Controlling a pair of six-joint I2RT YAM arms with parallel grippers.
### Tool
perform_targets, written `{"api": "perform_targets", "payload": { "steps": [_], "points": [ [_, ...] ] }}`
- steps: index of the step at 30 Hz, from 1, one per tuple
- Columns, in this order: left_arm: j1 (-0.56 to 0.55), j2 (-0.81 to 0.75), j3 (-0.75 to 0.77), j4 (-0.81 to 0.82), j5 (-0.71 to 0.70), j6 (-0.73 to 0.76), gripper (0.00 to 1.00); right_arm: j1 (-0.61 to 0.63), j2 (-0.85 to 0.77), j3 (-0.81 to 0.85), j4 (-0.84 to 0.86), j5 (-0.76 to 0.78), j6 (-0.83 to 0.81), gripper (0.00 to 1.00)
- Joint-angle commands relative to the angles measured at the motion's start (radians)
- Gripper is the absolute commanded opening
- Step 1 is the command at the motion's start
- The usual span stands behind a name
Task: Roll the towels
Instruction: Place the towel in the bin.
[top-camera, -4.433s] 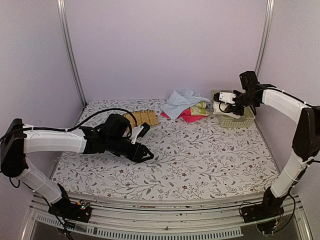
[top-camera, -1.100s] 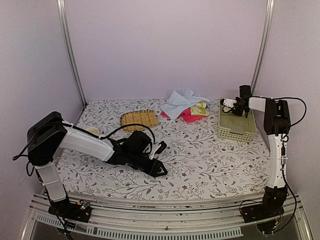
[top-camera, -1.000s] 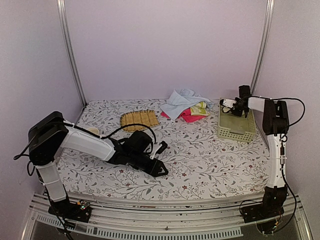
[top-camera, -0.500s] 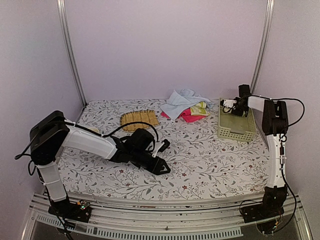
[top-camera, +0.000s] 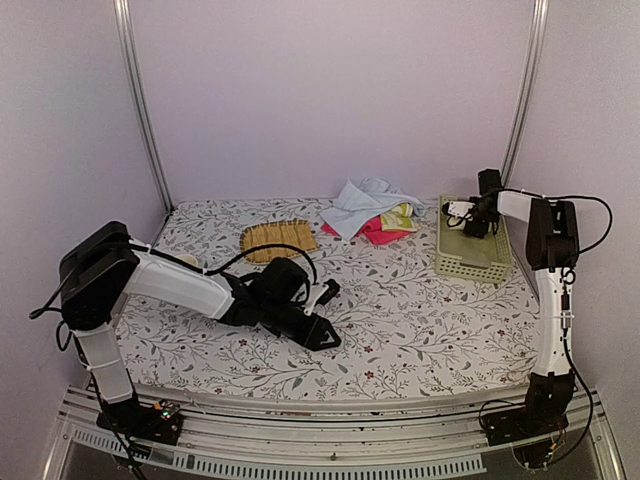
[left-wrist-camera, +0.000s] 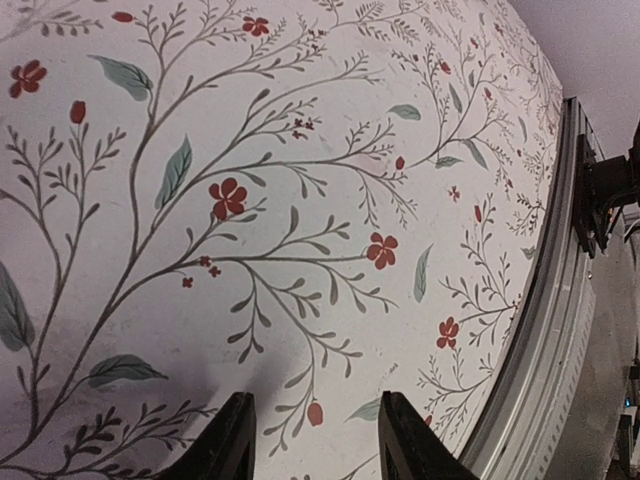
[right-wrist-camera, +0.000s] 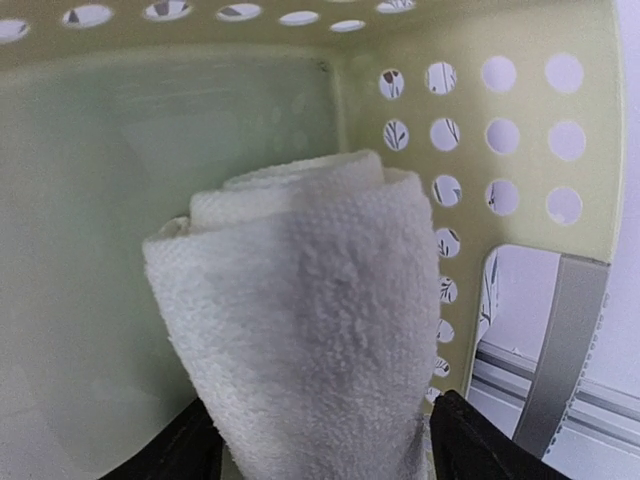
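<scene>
Fingers of the right tool (right-wrist-camera: 318, 445) stand spread wide on either side of the rolled cream-white towel (right-wrist-camera: 300, 290), which sits unsqueezed inside the pale green basket (right-wrist-camera: 520, 130) at the overhead view's right. The left tool (left-wrist-camera: 315, 450) is spread too and empty, low over the floral worktop (left-wrist-camera: 300, 150). The other towels (top-camera: 368, 210) lie heaped at upper centre.

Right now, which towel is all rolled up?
The white towel in the green basket, at the right end effector. The blue towel, pink towel and yellow towel lie crumpled together.
</scene>
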Motion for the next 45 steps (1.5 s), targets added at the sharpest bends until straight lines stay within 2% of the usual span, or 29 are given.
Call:
{"api": "perform_targets", "payload": {
  "steps": [1, 3, 5, 13, 18, 25, 31, 34, 39, 41, 45],
  "points": [
    [-0.013, -0.018, -0.026, 0.010, 0.002, 0.001, 0.43, -0.003, -0.048, -0.017, -0.076, -0.014, 0.015, 0.82],
    [-0.013, -0.022, -0.028, 0.011, 0.003, 0.000, 0.43, -0.006, -0.060, -0.017, -0.078, -0.038, 0.022, 0.94],
    [-0.013, -0.023, -0.028, 0.013, 0.005, -0.001, 0.43, -0.007, -0.073, -0.016, -0.081, -0.054, 0.032, 1.00],
    [-0.014, -0.040, -0.011, -0.013, -0.011, 0.015, 0.43, -0.010, -0.173, -0.026, -0.120, -0.059, 0.045, 1.00],
    [-0.013, -0.079, 0.021, -0.071, -0.072, 0.046, 0.43, -0.009, -0.272, -0.039, -0.212, -0.084, 0.095, 1.00],
    [-0.012, -0.202, 0.036, -0.145, -0.218, 0.060, 0.43, 0.002, -0.527, -0.132, -0.407, -0.310, 0.285, 0.99],
    [-0.012, -0.320, 0.026, -0.185, -0.331, 0.064, 0.44, 0.102, -0.812, -0.374, -0.442, -0.491, 0.449, 0.94],
    [-0.012, -0.389, 0.010, -0.174, -0.384, 0.063, 0.44, 0.156, -0.940, -0.497, -0.428, -0.634, 0.547, 0.93],
    [0.034, -0.448, 0.025, -0.135, -0.489, 0.085, 0.59, 0.187, -1.107, -0.728, -0.274, -0.902, 0.743, 0.88],
    [0.084, -0.418, 0.080, -0.157, -0.499, 0.090, 0.59, 0.197, -1.130, -0.815, -0.190, -0.889, 0.806, 0.83],
    [0.159, -0.301, 0.227, -0.229, -0.532, 0.099, 0.56, 0.211, -1.086, -0.879, -0.102, -0.762, 0.829, 0.56]
  ]
}}
